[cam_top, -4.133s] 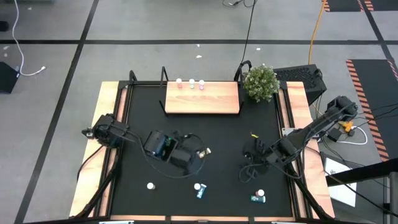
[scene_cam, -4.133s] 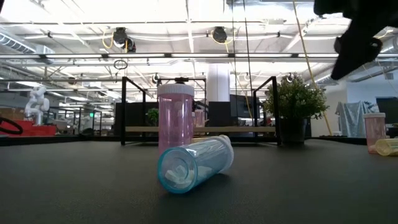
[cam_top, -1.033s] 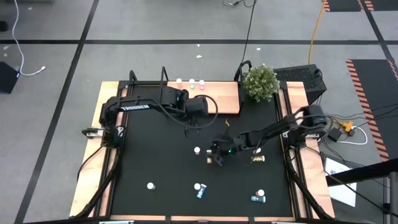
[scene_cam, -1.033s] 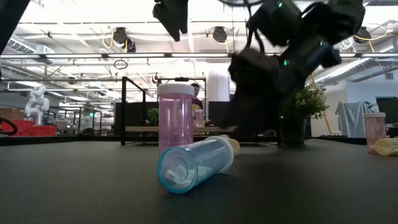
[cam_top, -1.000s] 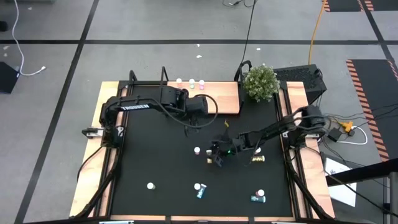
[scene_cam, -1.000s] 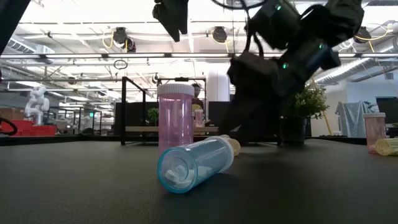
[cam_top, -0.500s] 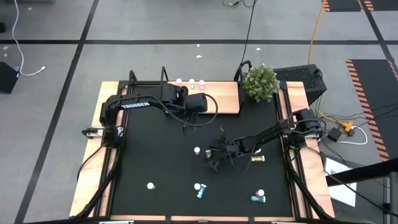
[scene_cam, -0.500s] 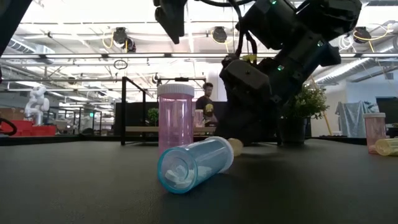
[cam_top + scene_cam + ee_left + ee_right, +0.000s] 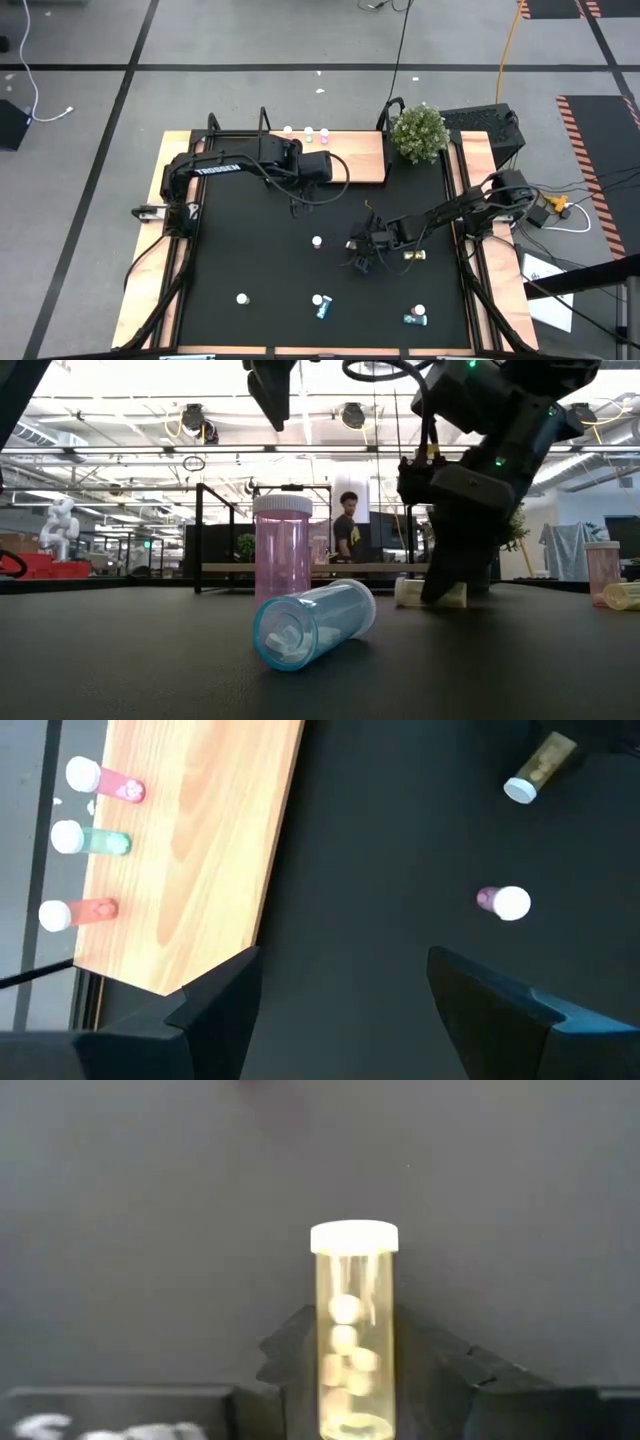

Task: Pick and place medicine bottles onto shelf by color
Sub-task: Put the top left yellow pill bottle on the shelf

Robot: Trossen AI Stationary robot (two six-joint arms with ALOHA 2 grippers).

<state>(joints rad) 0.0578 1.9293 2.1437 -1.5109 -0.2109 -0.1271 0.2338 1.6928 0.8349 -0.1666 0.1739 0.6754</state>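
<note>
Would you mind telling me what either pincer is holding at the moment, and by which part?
The right pincer grips the yellow bottle by its lower body, white cap clear. The left pincer holds nothing.

From above I cannot make out the yellow bottle (image 9: pixel 354 1330) under the right tool (image 9: pixel 364 252); the arm covers it. Its base runs off my right wrist picture's edge. The three bottles on the shelf (image 9: pixel 345 160) are too small to tell colours overhead.

roughly eleven medicine bottles (image 9: pixel 317 241), one shelf (image 9: pixel 350 160)
</note>
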